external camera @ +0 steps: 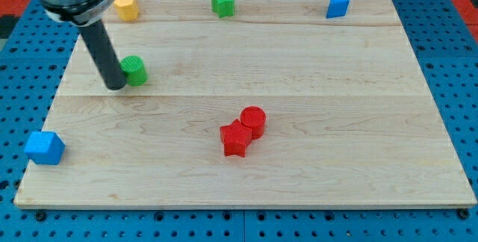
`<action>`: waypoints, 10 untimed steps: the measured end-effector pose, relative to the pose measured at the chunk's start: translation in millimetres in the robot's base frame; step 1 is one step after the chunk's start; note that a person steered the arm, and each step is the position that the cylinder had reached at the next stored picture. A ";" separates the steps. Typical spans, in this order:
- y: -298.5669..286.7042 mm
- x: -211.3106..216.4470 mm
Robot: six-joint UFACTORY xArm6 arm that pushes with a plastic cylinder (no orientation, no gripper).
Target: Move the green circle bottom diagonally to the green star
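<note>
Camera view shows my tip [116,86] set down on the board [299,175] at the view's left, touching or all but touching the left side of the green circle [134,70], which sits just to its right in the upper left part of the board. That is the relation the coming move turns on: the tip lies on the circle's left, and the green star [222,2] stands well apart, up and to the right near the top edge, so the spot below and diagonal to the star lies to the circle's right; a push from this side looks to me well lined up, though whether it should angle upward is a judgement I cannot settle. There are no fingers to spread or close, only a straight dark matt rod, round in section. The circle is a short ribbed cylinder of green plastic with a flat top, likely to slide easily on the smooth pale wood, whose grain and plank seams run left to right. Other blocks lie clear of that path: a yellow block [125,7] at the top left, a blue block [337,5] at the top right, another blue block [44,147] at the lower left, and a red star [235,139] touching a red circle [253,121] near the middle.
</note>
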State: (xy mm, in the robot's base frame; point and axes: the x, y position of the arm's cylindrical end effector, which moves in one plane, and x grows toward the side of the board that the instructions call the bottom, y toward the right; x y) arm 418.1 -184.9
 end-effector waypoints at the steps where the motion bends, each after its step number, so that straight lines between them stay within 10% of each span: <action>1: 9.3 -41.5; 10: 102.5 -148.1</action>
State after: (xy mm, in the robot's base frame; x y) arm 270.0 -82.4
